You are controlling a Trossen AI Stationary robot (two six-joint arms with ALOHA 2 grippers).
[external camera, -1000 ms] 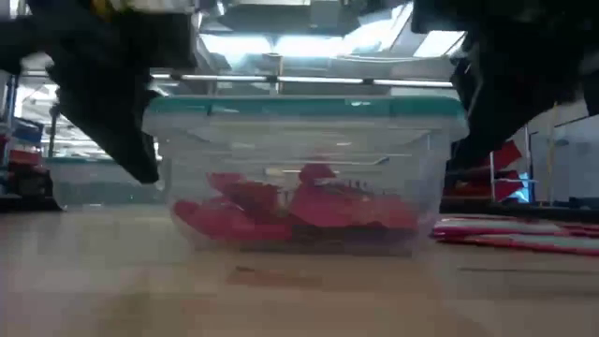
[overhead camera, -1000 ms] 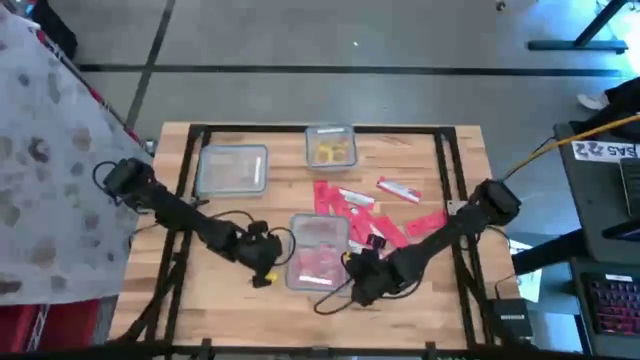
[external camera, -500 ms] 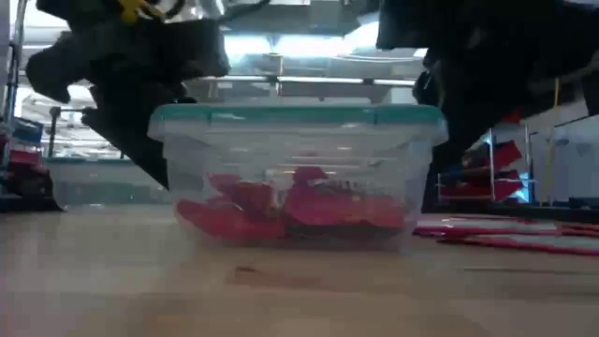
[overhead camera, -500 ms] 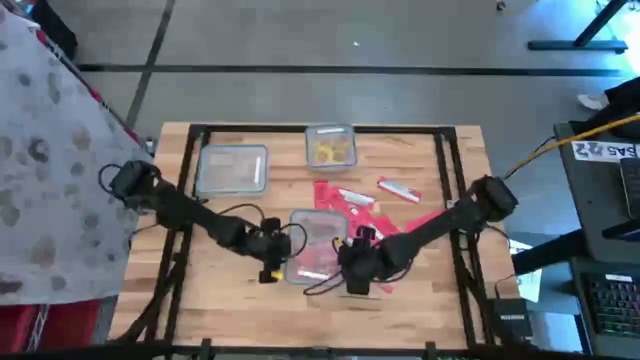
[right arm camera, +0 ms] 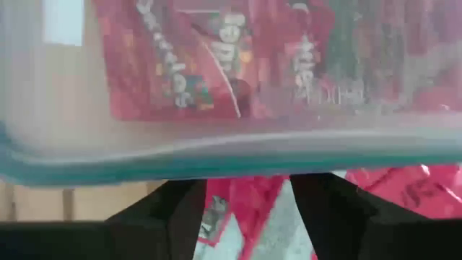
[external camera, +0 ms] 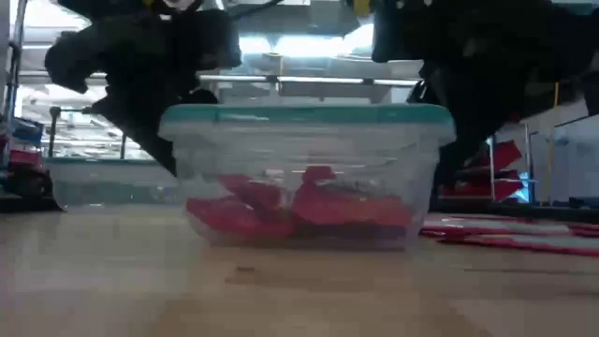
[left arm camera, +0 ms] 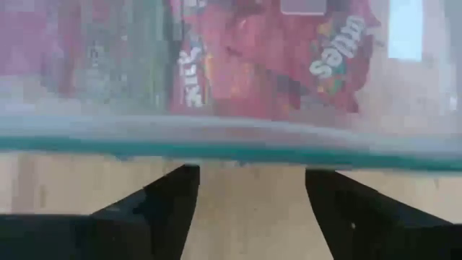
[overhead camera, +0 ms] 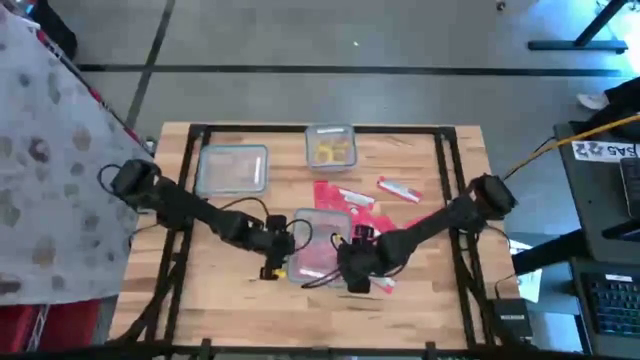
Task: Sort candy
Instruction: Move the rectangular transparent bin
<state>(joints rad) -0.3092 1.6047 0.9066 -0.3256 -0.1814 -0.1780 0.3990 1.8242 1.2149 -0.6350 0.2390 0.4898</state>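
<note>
Left end effector [overhead camera: 284,243] and right end effector [overhead camera: 343,262], both released, flank the tub [external camera: 304,173] of candy [external camera: 299,211]: light, slick, crinkly packets, probably best pinched across their flat faces.

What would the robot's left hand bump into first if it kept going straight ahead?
Most likely the clear tub holding red candy packets. The left hand is open, and the tub's teal-edged rim crosses right in front of its fingers. How near it is can't be judged for sure.
</note>
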